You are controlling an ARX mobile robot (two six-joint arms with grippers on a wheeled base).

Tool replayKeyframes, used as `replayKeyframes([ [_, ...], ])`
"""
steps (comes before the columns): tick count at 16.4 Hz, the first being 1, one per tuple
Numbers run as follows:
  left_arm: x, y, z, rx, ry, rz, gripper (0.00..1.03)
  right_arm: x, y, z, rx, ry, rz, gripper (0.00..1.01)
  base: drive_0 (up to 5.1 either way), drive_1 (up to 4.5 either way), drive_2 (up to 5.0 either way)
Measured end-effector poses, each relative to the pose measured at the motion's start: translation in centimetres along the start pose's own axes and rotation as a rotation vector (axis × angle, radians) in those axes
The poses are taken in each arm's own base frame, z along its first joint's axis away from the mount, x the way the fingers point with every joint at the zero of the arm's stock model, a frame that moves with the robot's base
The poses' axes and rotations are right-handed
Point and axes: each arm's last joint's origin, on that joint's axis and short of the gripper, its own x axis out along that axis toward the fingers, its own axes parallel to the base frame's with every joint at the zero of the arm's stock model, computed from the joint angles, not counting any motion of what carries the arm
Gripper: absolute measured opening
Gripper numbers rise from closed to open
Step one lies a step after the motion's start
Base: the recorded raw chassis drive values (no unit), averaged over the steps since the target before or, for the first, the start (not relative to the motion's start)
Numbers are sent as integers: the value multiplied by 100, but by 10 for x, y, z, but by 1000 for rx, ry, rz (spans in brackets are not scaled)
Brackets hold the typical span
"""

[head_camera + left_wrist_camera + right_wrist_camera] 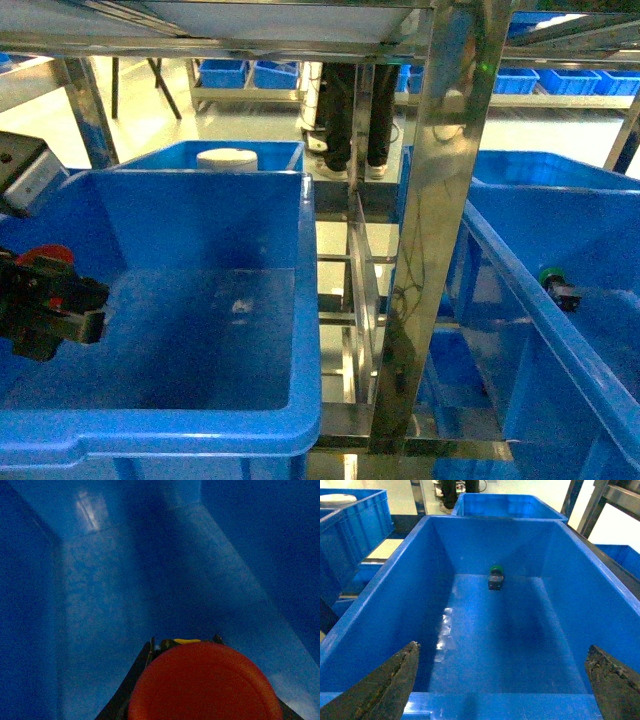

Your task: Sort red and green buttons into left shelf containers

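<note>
The red button (42, 256) is held in my left gripper (58, 300), which is shut on it inside the large blue bin (308, 300) on the left. Seen from the left wrist, the red button's cap (205, 685) fills the bottom of the frame between the dark fingers (142, 662), with the bin's smooth floor (110, 605) beyond. The green button (556, 281) lies on the floor of the right-hand blue bin (520, 290). In the right wrist view this green button (495, 576) rests near the far wall. My right gripper (503, 648) hangs open above that bin's near rim (495, 703), holding nothing.
A shiny metal shelf upright (440, 200) stands between the two bins. Behind the left bin sits another blue bin (270, 152) with a white round object (227, 158) in it. A person's legs (350, 110) and several smaller blue bins (560, 80) are at the back.
</note>
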Motion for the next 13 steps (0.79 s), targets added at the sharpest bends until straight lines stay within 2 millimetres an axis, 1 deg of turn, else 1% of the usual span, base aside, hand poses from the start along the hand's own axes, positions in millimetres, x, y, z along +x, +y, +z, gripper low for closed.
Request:
replayKeyframes([
  [2,11,3,-3,-10,45,-8,26,0,0,0,0,0,0,98,0,0,0],
  [3,13,5,-3,-24,50,-4,38,0,0,0,0,0,0,98,0,0,0],
  [5,14,6,1,-38,35,-6,55,0,0,0,0,0,0,98,0,0,0],
  [6,13,4,3,-44,25,-10,67,0,0,0,0,0,0,98,0,0,0],
  [9,6,3,10,-44,-6,-14,100,0,0,0,0,0,0,98,0,0,0],
  [10,-4,4,10,-47,-23,-12,97,0,0,0,0,0,0,98,0,0,0],
  [12,-35,12,8,-82,-23,6,98,0,0,0,0,0,0,98,0,0,0],
  [13,-52,14,11,-95,-40,22,98,0,0,0,0,0,0,98,0,0,0],
])
